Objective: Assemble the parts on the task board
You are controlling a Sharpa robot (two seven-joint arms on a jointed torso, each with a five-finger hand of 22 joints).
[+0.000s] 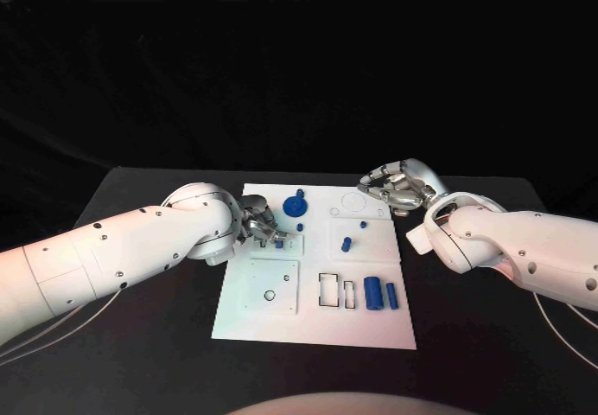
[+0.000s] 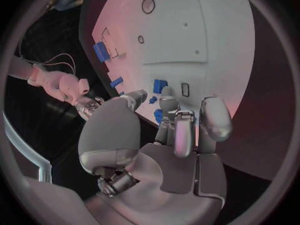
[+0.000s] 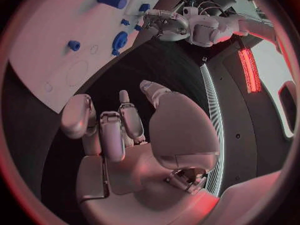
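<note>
Table [image 1: 149, 346] carried the task board [image 1: 312, 324]; left hand [image 1: 258, 220] hovered empty, fingers apart, over its left side. Right hand [image 1: 399, 186], curled, empty, hung past the far corner. Parts [image 1: 374, 294] lay scattered.

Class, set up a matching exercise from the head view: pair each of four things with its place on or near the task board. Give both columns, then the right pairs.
Things
1. left hand
2. right hand
3. blue round part
4. two blue cylinders

Places
A. at the board's far right corner
B. lying side by side near the board's right edge, on its near half
C. over the board's left edge
D. on the board's far half, just beyond the left hand

Pairs: 1-C, 2-A, 3-D, 4-B
</note>
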